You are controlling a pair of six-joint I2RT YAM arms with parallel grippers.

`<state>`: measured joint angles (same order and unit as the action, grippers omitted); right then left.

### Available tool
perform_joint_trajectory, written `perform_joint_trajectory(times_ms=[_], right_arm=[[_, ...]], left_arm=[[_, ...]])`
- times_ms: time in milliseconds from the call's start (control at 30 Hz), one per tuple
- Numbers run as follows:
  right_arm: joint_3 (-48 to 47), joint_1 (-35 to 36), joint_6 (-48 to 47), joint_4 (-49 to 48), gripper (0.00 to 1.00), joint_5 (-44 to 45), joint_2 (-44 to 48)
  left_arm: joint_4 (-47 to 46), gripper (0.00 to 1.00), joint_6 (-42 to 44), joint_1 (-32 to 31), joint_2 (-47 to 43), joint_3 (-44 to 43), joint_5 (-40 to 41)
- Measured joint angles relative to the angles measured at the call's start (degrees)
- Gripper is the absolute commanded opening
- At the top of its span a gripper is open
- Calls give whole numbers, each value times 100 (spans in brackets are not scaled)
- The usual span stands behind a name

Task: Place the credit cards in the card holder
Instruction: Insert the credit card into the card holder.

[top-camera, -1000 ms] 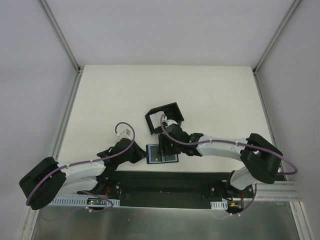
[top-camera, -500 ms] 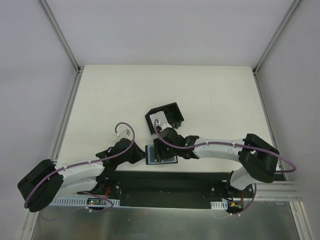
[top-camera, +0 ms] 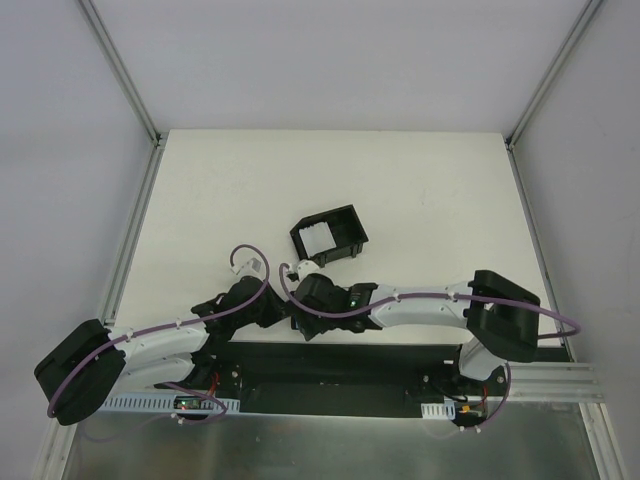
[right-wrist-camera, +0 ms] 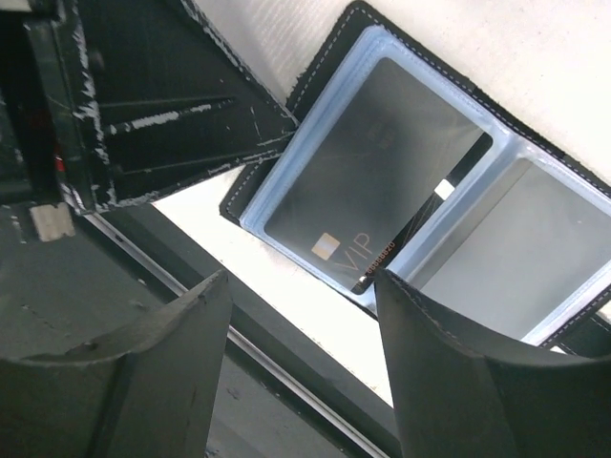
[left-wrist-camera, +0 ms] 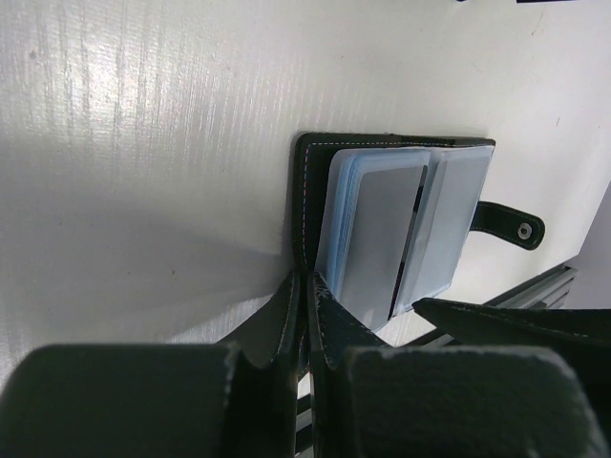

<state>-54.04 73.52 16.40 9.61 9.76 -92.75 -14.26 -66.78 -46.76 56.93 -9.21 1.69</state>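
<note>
The black box point(top-camera: 350, 235) stands open-topped on the white table point(top-camera: 420, 200), turned at a slant, and holds the credit cards point(top-camera: 318, 239), a pale stack against its far-left wall. Nearer the arms, the card holder point(left-wrist-camera: 453, 210) lies opened flat at the table's near edge. It has black stitched leather outside and bluish, glossy, see-through sleeves inside. One sleeve holds a dark card point(right-wrist-camera: 368, 191), smooth and rectangular, printed with a small chip and "VIP" near one short end; the sleeve beside it looks empty, though glare makes that uncertain. The card's long axis runs across the holder's long axis, and the snap tab point(left-wrist-camera: 511, 224) sticks out from the short side farthest from the left gripper point(left-wrist-camera: 305, 281). That gripper is pinched tight on the leather cover at the middle of the holder's short edge, pressing it to the table. The right gripper point(right-wrist-camera: 301, 281) hovers by the holder's near long edge, its fingers spread wide with nothing between them. From above, the right wrist hides almost all of the holder.
</note>
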Motion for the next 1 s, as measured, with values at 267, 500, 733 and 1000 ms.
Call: perform_joint_trajectory(times_ms=[267,500,733,1000], right_arm=[[-72,101,-151,275,66,321,-234],[-92,144,-168,332,66,472,-341],[-177,166,-146,376,66,680,-455],[-175,168,-50,404,65,907,-455]], left_arm=[[13,0,0,0,-7,0,2],[15,0,-2,0,-9,-2,2],[17,0,-4,0,-9,-2,2],[17,0,-4,0,-9,-2,2]])
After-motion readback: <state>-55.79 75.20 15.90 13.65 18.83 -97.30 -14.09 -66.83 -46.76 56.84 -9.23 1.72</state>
